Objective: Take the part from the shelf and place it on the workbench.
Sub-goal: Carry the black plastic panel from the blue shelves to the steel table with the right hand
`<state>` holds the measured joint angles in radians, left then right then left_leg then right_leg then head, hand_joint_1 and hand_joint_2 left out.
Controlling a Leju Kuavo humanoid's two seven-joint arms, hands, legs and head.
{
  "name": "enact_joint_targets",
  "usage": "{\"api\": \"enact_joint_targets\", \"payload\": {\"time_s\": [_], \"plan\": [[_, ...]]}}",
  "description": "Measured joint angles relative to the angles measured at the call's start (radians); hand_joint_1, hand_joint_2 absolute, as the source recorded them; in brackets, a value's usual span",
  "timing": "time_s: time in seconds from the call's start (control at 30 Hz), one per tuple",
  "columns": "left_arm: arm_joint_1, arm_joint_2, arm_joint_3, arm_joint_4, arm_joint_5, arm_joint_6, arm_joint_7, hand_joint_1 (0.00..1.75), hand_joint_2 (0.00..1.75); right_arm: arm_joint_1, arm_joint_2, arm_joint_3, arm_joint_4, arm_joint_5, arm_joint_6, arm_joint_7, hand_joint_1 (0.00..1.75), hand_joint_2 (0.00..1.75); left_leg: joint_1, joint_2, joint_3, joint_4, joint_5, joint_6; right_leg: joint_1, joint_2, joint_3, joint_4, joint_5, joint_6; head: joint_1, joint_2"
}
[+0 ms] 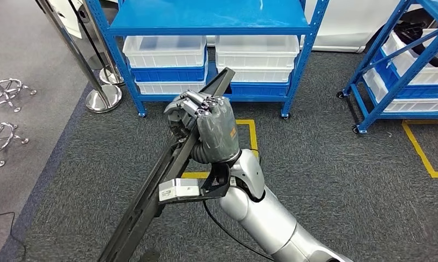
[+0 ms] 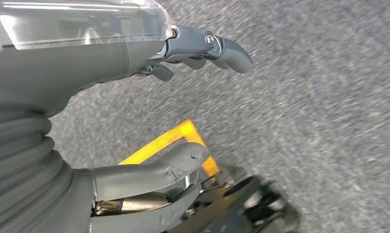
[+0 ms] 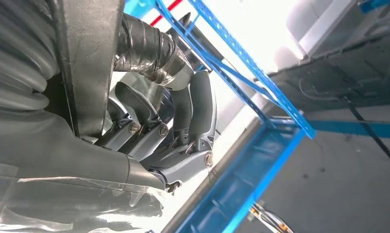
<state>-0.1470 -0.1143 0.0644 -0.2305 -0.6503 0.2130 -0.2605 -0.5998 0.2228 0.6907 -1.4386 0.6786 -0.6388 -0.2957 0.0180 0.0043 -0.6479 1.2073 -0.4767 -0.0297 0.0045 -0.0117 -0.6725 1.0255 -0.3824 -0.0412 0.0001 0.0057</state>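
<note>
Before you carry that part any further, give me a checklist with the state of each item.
1. Grip: right hand is wrapped around the long black part. Ok.
2. Part free of the blue shelf: its upper end sits in front of the white bins, with no contact seen. Ok.
3. Left hand: fingers apart, holding nothing, hanging over the grey carpet. Ok.
4. Lower end of the part: it runs out of the head view. Cannot tell.
5. Workbench position: cannot tell.
</note>
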Motion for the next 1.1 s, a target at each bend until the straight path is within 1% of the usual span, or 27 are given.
{"api": "enact_joint_targets", "payload": {"time_s": [0.07,0.1,0.13,0.2,0.23,0.27,0.3,0.33,0.37,0.4,0.43,0.47,0.5,0.53,0.57,0.6,0.63,0.7,0.73,0.77,0.87,0.9,0.93,0.97,1.0,1.07,1.1], "plan": [[-0.006,-0.001,0.001,0.000,-0.001,0.002,0.000,0.00,1.75,-0.001,0.004,-0.001,0.002,-0.012,0.006,-0.001,1.75,1.75,-0.004,-0.001,0.109,-0.137,-0.017,0.009,0.002,0.001,-0.024,0.004,0.022,0.009,0.000,0.000],[-0.008,-0.001,0.001,0.000,-0.001,0.003,-0.001,0.00,1.75,-0.001,0.006,-0.001,0.002,-0.017,0.010,-0.002,1.75,1.75,-0.007,-0.002,0.139,-0.182,-0.031,0.015,0.002,0.000,-0.028,0.004,0.032,0.015,0.000,0.000],[-0.010,-0.002,0.002,0.000,-0.001,0.003,-0.001,0.00,1.75,-0.002,0.009,-0.002,0.002,-0.021,0.013,-0.002,1.75,1.75,-0.011,-0.002,0.149,-0.204,-0.037,0.021,0.001,-0.001,-0.029,0.002,0.041,0.021,0.000,0.000],[-0.010,-0.002,0.004,0.000,-0.001,0.003,-0.001,0.00,1.75,-0.002,0.011,-0.002,0.003,-0.026,0.014,-0.003,1.75,1.75,-0.011,-0.001,0.139,-0.210,-0.019,0.038,-0.002,0.000,-0.031,0.001,0.048,0.034,0.001,0.000],[-0.010,-0.003,0.004,0.000,-0.001,0.003,-0.001,0.00,1.75,-0.002,0.012,-0.002,0.004,-0.027,0.014,-0.003,1.75,1.75,-0.010,0.001,0.132,-0.212,-0.006,0.047,-0.004,0.002,-0.039,0.014,0.028,0.039,0.001,0.000],[-0.010,-0.003,0.005,0.000,-0.001,0.003,0.000,0.00,1.75,-0.002,0.012,-0.003,0.004,-0.028,0.014,-0.003,1.75,1.75,-0.008,0.003,0.122,-0.215,0.007,0.054,-0.005,0.004,-0.053,0.045,-0.010,0.043,0.001,0.000],[-0.011,-0.004,0.005,0.000,-0.002,0.003,0.000,0.00,1.75,-0.002,0.011,-0.003,0.004,-0.028,0.014,-0.003,1.75,1.75,-0.008,0.005,0.109,-0.215,0.020,0.059,-0.008,0.007,-0.070,0.096,-0.064,0.046,0.001,0.000],[-0.011,-0.004,0.005,0.000,-0.002,0.003,0.000,0.00,1.75,-0.001,0.011,-0.003,0.004,-0.027,0.013,-0.003,1.75,1.75,-0.008,0.005,0.093,-0.215,0.033,0.062,-0.008,0.008,-0.088,0.160,-0.115,0.050,0.001,0.000],[-0.010,-0.004,0.005,0.000,-0.002,0.003,0.000,0.00,1.75,0.000,0.010,-0.003,0.005,-0.027,0.013,-0.003,1.75,1.75,-0.008,0.005,0.076,-0.214,0.045,0.063,-0.009,0.009,-0.101,0.224,-0.150,0.053,0.001,0.000],[-0.009,-0.004,0.005,0.000,-0.002,0.003,0.000,0.00,1.75,0.001,0.009,-0.003,0.006,-0.027,0.013,-0.003,1.75,1.75,-0.008,0.006,0.059,-0.213,0.058,0.061,-0.010,0.009,-0.104,0.270,-0.160,0.055,0.001,0.000],[-0.008,-0.004,0.005,0.000,-0.002,0.003,0.000,0.00,1.75,0.002,0.008,-0.003,0.007,-0.027,0.013,-0.003,1.75,1.75,-0.008,0.006,0.041,-0.212,0.070,0.059,-0.011,0.009,-0.093,0.289,-0.150,0.056,0.001,0.000],[-0.007,-0.004,0.005,0.000,-0.002,0.003,0.000,0.00,1.75,0.003,0.007,-0.003,0.008,-0.027,0.013,-0.003,1.75,1.75,-0.008,0.006,0.024,-0.211,0.082,0.056,-0.013,0.009,-0.062,0.271,-0.127,0.056,0.001,0.000],[-0.007,-0.004,0.005,0.000,-0.002,0.003,0.000,0.00,1.75,0.003,0.006,-0.003,0.009,-0.027,0.013,-0.003,1.75,1.75,-0.008,0.006,0.010,-0.208,0.092,0.052,-0.014,0.009,-0.013,0.221,-0.108,0.055,0.001,0.000],[-0.007,-0.005,0.005,0.000,-0.003,0.003,0.000,0.00,1.75,0.002,0.007,-0.003,0.009,-0.027,0.013,-0.004,1.75,1.75,-0.009,0.005,-0.003,-0.204,0.101,0.048,-0.014,0.009,0.044,0.151,-0.107,0.053,0.001,0.000],[-0.006,-0.005,0.006,0.000,-0.003,0.003,0.000,0.00,1.75,0.000,0.008,-0.003,0.009,-0.027,0.013,-0.004,1.75,1.75,-0.010,0.005,-0.013,-0.200,0.108,0.042,-0.013,0.010,0.094,0.086,-0.116,0.050,0.001,0.000],[-0.006,-0.005,0.006,0.000,-0.003,0.003,0.000,0.00,1.75,-0.001,0.009,-0.003,0.009,-0.027,0.012,-0.005,1.75,1.75,-0.011,0.005,-0.018,-0.196,0.115,0.036,-0.011,0.011,0.127,0.037,-0.129,0.047,0.001,0.000],[-0.005,-0.005,0.006,0.000,-0.003,0.002,0.000,0.00,1.75,-0.002,0.010,-0.004,0.010,-0.027,0.013,-0.005,1.75,1.75,-0.011,0.005,-0.021,-0.195,0.122,0.029,-0.008,0.012,0.142,0.011,-0.139,0.042,0.000,0.000],[-0.004,-0.006,0.007,0.000,-0.001,-0.001,-0.006,0.00,1.75,-0.002,0.010,-0.004,0.010,-0.032,0.019,-0.005,1.75,1.75,-0.007,0.005,-0.026,-0.194,0.132,0.015,-0.006,0.012,0.136,0.002,-0.130,0.027,0.001,0.000],[-0.004,-0.007,0.008,0.000,0.000,-0.003,-0.012,0.00,1.75,-0.003,0.011,-0.004,0.011,-0.036,0.025,-0.005,1.75,1.75,-0.004,0.005,-0.032,-0.185,0.122,0.010,-0.005,0.011,0.132,0.000,-0.123,0.019,0.000,0.000],[-0.003,-0.007,0.009,0.000,0.002,-0.004,-0.018,0.00,1.75,-0.004,0.011,-0.004,0.012,-0.041,0.032,-0.005,1.75,1.75,-0.003,0.004,-0.044,-0.158,0.096,0.006,-0.007,0.009,0.126,-0.002,-0.115,0.010,0.000,0.000],[-0.002,-0.009,0.013,0.000,0.002,-0.003,-0.032,0.00,1.75,-0.008,0.012,-0.004,0.016,-0.055,0.049,-0.004,1.75,1.75,-0.001,0.003,-0.103,0.020,-0.027,-0.003,-0.004,0.007,0.097,-0.003,-0.089,-0.003,0.000,0.000],[-0.002,-0.010,0.013,0.000,0.001,-0.002,-0.034,0.00,1.75,-0.008,0.012,-0.004,0.018,-0.059,0.054,-0.004,1.75,1.75,0.000,0.003,-0.114,0.070,-0.046,-0.005,-0.002,0.007,0.085,-0.002,-0.080,-0.003,0.000,0.000],[-0.001,-0.010,0.013,0.000,0.000,-0.002,-0.036,0.00,1.75,-0.008,0.012,-0.003,0.021,-0.063,0.058,-0.004,1.75,1.75,-0.001,0.003,-0.109,0.089,-0.046,-0.005,0.000,0.007,0.074,-0.002,-0.072,-0.003,0.000,0.000],[-0.001,-0.011,0.013,0.000,0.000,-0.001,-0.037,0.00,1.75,-0.008,0.012,-0.003,0.022,-0.066,0.062,-0.005,1.75,1.75,-0.001,0.003,-0.084,0.069,-0.032,-0.003,0.002,0.008,0.064,-0.001,-0.065,-0.003,0.000,0.000],[-0.002,-0.011,0.013,0.000,-0.001,0.000,-0.038,0.00,1.75,-0.008,0.012,-0.003,0.023,-0.067,0.064,-0.006,1.75,1.75,-0.002,0.002,-0.038,0.012,-0.013,0.001,0.003,0.008,0.057,-0.001,-0.058,-0.002,0.000,0.000],[-0.005,-0.011,0.013,0.000,-0.002,0.002,-0.039,0.00,1.75,-0.012,0.012,-0.004,0.023,-0.067,0.065,-0.010,1.75,1.75,-0.008,0.002,0.063,-0.130,0.004,0.015,0.004,0.009,0.047,0.000,-0.047,0.003,0.000,0.000],[-0.006,-0.011,0.013,0.000,-0.003,0.003,-0.039,0.00,1.75,-0.014,0.012,-0.004,0.023,-0.067,0.066,-0.012,1.75,1.75,-0.012,0.002,0.093,-0.177,0.005,0.022,0.004,0.008,0.045,0.000,-0.043,0.008,0.000,0.000]]}}
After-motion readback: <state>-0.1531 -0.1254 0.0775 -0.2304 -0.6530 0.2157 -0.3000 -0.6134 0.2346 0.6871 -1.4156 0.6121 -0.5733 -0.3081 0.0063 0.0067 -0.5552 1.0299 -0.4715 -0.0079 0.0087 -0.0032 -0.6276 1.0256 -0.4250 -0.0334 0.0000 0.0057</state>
